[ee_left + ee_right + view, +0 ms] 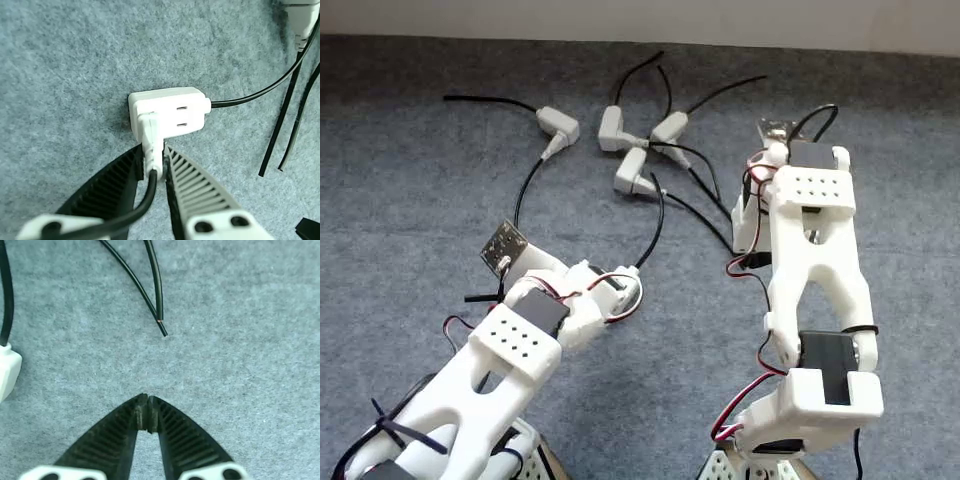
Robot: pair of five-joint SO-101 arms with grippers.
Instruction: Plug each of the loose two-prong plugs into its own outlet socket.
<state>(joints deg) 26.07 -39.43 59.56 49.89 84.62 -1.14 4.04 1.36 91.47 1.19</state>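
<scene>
Plug point(151, 137) is sitting pressed against the slotted face of the white outlet point(175, 107), body touching it. The left end effector point(154, 157) is grasping the plug, black ribbed fingers point(190, 175) pinching it from both sides. The plug's black cord point(145, 200) is running back between the fingers. The outlet is lying flat on the grey worktop point(60, 75) with two slots facing up, its own cord point(250, 97) trailing off sideways. Two more black cords point(285, 115) are lying just beyond that, near another white piece point(302, 15) at the frame corner.

In the high view four white pieces are lying on the worktop beyond the arms: one apart point(558, 127) and three bunched close point(615, 128), point(670, 127), point(635, 172), their cords crossing. Cannot tell which are plugs or outlets.

The right end effector point(147, 412) is clenched with nothing between its fingers, hanging over bare worktop. Two cut cord ends point(161, 327) are lying ahead of it, and a white piece point(7, 372) is lying well off to one side.
</scene>
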